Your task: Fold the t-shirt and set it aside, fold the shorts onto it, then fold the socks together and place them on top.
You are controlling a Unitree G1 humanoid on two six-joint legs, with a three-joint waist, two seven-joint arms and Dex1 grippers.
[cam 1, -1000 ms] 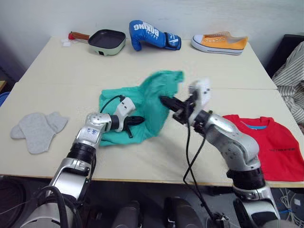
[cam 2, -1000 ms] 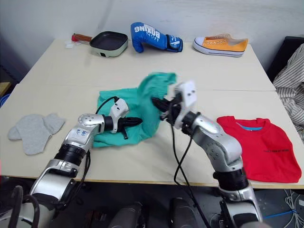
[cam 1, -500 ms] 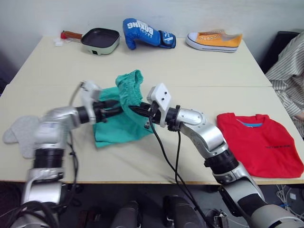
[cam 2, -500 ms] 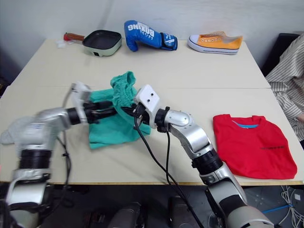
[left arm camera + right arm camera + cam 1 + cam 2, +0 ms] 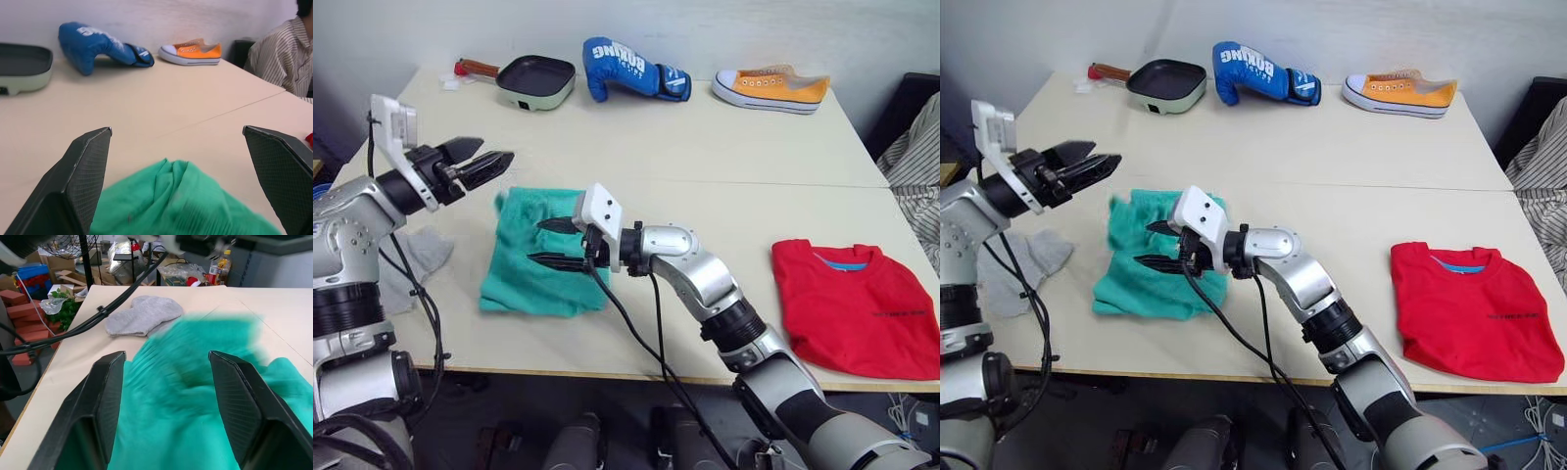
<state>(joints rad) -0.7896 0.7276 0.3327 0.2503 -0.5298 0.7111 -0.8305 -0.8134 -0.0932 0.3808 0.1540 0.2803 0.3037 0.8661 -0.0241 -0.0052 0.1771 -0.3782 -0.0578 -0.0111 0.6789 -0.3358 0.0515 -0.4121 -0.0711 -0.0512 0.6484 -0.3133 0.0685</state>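
Beige table (image 5: pixel 724 166): t-shirt (image 5: pixel 857 305) lies near right, folded. Shorts (image 5: pixel 533 262) sit left of centre, folded but not stacked; socks (image 5: pixel 1013 264) far left, untouched. Both left gripper (image 5: pixel 481 164) and right gripper (image 5: pixel 551 243) spread, empty.

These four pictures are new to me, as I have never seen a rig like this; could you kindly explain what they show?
They show a humanoid robot with two arms working at a table. Two pictures come from cameras in its head, looking down over the arms. The other two come from cameras on each wrist, looking out between that gripper's two black fingers.

On the table lie folded green shorts, a red t-shirt at the robot's right, and grey socks at its left. At the far edge are a small pan, a blue boxing glove and an orange shoe.

The right gripper is open over the shorts. The left gripper is open in the air. Neither holds anything.
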